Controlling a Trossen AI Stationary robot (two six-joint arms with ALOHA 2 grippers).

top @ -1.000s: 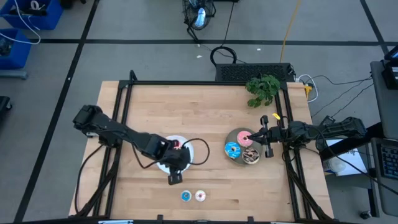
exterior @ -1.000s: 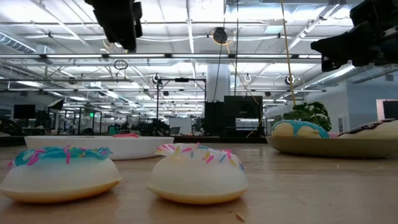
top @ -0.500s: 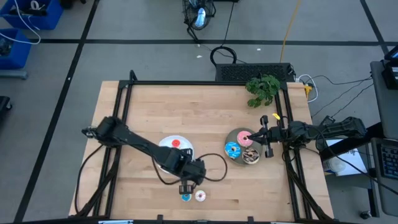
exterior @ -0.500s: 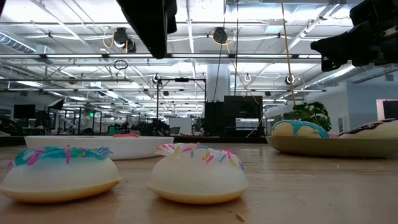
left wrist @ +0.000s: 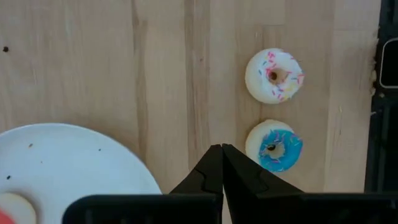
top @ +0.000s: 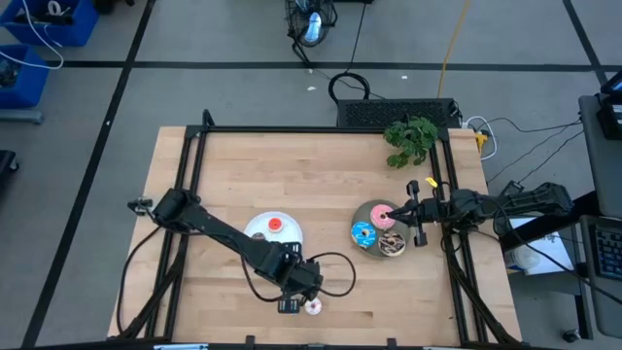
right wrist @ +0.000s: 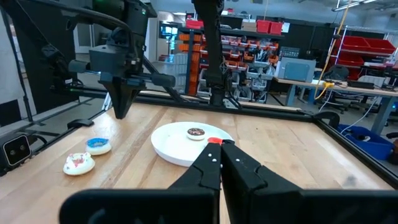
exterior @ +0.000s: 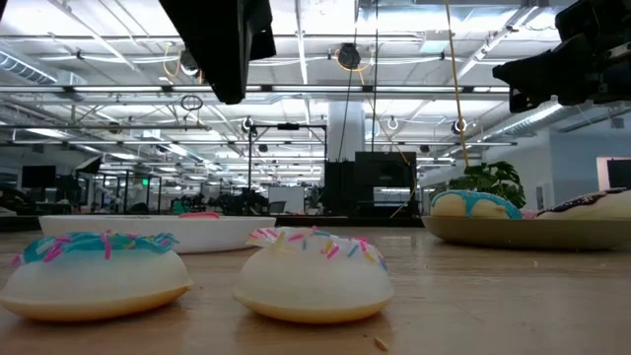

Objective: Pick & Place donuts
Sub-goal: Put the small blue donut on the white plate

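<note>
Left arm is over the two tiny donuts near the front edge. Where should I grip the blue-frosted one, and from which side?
Come straight down from above. The tiny blue donut lies flat on the table, hole up, so pinch across its outer rim. Set the left gripper, shut now, so its fingers close at right angles to the line toward the white-pink donut; the two sit close, and a finger between them would likely nudge it.

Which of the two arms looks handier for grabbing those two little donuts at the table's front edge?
Probably the left: its gripper hangs shut beside the blue donut and white-pink donut, while the right gripper waits at the grey plate.
</note>
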